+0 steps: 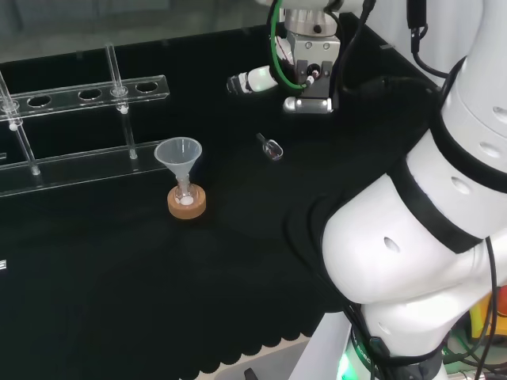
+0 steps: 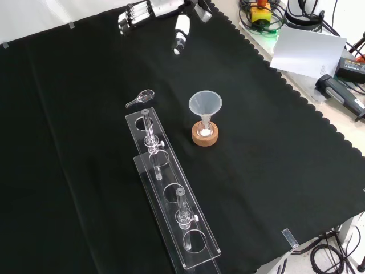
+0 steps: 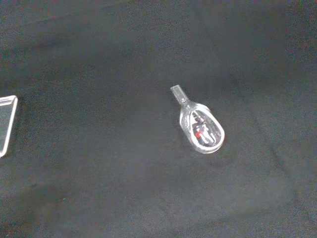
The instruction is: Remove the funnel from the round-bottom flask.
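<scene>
Funnel (image 1: 179, 152) in my head view sits upright with its stem down in the neck of the round-bottom flask (image 1: 186, 199), and the flask rests in a cork ring (image 1: 187, 204) on the black cloth of the table (image 1: 119, 301); behind it and to the left runs a clear rack (image 1: 79, 127) with a few tubes standing in it; to the funnel's right, well apart, a small clear spoon-shaped piece (image 1: 270, 148) lies on the cloth; the robot hand (image 1: 252, 81) hangs higher up and farther right, above the table, touching nothing.

From the front view I see the funnel (image 2: 205, 104) near the middle of the cloth (image 2: 74, 114), its wide mouth up, the flask (image 2: 205, 129) and the cork ring (image 2: 205, 136) under it; the rack (image 2: 171, 194) lies just to its left, running down toward the near edge; the small clear piece (image 2: 140, 98) lies beyond the rack's far end; the robot hand (image 2: 149, 11) comes in at the top with its fingers (image 2: 130, 16) stretched out fairly straight and its thumb (image 2: 181, 34) pointing down (nothing between them), well apart from the funnel.

At the wrist view the small clear piece (image 3: 200, 126) lies alone on the cloth (image 3: 99, 188), something red and dark in its bowl that I cannot make out; a corner of the rack (image 3: 7, 124) shows at the edge.
</scene>
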Robot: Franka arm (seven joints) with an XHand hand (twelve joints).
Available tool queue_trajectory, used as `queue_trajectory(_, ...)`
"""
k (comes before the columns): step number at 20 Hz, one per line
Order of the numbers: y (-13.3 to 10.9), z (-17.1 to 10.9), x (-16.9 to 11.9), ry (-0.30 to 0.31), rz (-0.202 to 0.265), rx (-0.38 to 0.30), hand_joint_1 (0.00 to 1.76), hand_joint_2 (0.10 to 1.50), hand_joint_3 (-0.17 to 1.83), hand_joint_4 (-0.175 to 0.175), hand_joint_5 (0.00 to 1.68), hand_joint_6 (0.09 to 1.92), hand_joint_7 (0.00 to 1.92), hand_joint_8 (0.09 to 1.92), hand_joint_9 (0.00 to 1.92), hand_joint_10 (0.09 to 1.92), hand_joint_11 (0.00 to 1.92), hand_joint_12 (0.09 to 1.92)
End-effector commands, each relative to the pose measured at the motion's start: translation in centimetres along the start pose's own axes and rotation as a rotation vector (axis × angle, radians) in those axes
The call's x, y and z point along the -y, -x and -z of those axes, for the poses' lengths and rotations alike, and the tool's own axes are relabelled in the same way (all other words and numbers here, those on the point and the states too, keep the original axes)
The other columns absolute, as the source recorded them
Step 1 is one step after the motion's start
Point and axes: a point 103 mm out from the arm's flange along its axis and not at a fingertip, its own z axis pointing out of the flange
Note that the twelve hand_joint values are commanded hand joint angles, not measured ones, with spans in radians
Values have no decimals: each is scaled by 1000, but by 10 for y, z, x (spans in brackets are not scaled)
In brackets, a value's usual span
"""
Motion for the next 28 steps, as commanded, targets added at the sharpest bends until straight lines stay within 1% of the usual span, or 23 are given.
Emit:
queue_trajectory(1,-14,5,15,23,31,-5,227,559,-9,64,0,87,0,87,0,87,0,87)
queue_trajectory(4,-23,14,26,43,50,-4,228,563,-7,65,0,87,0,87,0,87,0,87)
queue_trajectory(6,-30,21,33,45,61,-6,227,565,-6,62,0,87,0,87,0,87,0,87)
queue_trajectory(9,-39,28,43,47,76,-11,218,562,-7,50,0,87,0,87,0,87,0,87)
queue_trajectory(11,-44,31,48,35,85,-8,209,556,-10,37,0,87,0,87,0,87,0,87)
queue_trajectory(15,-54,35,57,27,87,9,189,532,-19,16,0,87,0,87,0,87,16,87)
queue_trajectory(18,-65,41,64,37,80,8,189,528,-19,6,0,87,0,87,0,87,32,87)
queue_trajectory(21,-75,41,73,42,74,-6,197,535,-14,-4,0,87,0,87,0,87,38,87)
queue_trajectory(25,-87,37,79,28,89,-11,201,540,-12,-11,0,87,0,87,0,87,37,87)
queue_trajectory(28,-96,34,83,19,101,-26,201,541,-11,-15,0,87,0,87,0,87,36,87)
